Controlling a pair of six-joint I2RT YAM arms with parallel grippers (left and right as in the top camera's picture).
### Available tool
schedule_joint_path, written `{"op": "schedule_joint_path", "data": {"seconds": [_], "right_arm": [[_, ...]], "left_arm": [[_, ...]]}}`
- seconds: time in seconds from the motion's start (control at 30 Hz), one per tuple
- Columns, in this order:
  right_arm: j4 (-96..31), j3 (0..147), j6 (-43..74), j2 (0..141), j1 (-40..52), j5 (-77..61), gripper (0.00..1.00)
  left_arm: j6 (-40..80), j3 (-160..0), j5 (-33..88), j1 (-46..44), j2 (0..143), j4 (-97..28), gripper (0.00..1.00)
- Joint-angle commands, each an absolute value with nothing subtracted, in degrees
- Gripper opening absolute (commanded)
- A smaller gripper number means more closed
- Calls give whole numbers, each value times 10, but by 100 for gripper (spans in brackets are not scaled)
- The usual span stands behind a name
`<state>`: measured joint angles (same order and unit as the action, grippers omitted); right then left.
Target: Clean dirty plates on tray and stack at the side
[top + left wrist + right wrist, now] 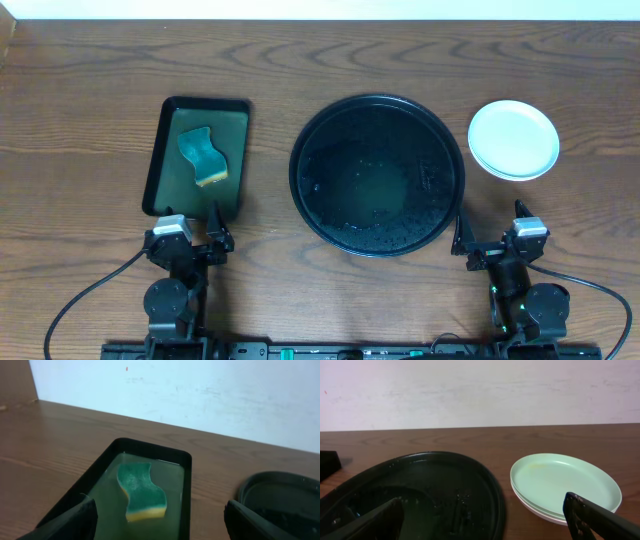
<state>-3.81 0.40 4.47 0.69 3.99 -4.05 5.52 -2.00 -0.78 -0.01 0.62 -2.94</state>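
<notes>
The round black tray [378, 175] lies mid-table, wet with droplets, and no plate is on it. To its right, off the tray, the pale mint plates [514, 140] sit stacked. In the right wrist view the stack [565, 485] shows two rims and a faint yellowish mark on top. My right gripper [490, 237] hovers open near the tray's front right edge, the tray rim [492, 495] between its fingers. At the front left, my left gripper [195, 237] is open and holds nothing. It faces the near end of the rectangular tray.
A small rectangular black tray [160, 150] with greenish water stands at the left. A green and yellow sponge [203, 156] lies in it, also seen ahead of the left fingers as the sponge [141, 491]. Cables run along the front edge.
</notes>
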Motion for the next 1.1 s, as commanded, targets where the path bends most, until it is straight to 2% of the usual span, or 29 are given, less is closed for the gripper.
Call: {"op": "schedule_joint_path", "data": {"seconds": [0.0,0.27,1.07], "right_arm": [[-41,3,37,3,46,-39,99],[-41,3,37,3,46,-39,99],[-41,3,37,3,46,-39,99]], "left_arm": [[19,-2,4,3,1,-42,81],[-14,-2,3,1,1,-42,81],[-14,-2,2,1,3,-41,81]]}}
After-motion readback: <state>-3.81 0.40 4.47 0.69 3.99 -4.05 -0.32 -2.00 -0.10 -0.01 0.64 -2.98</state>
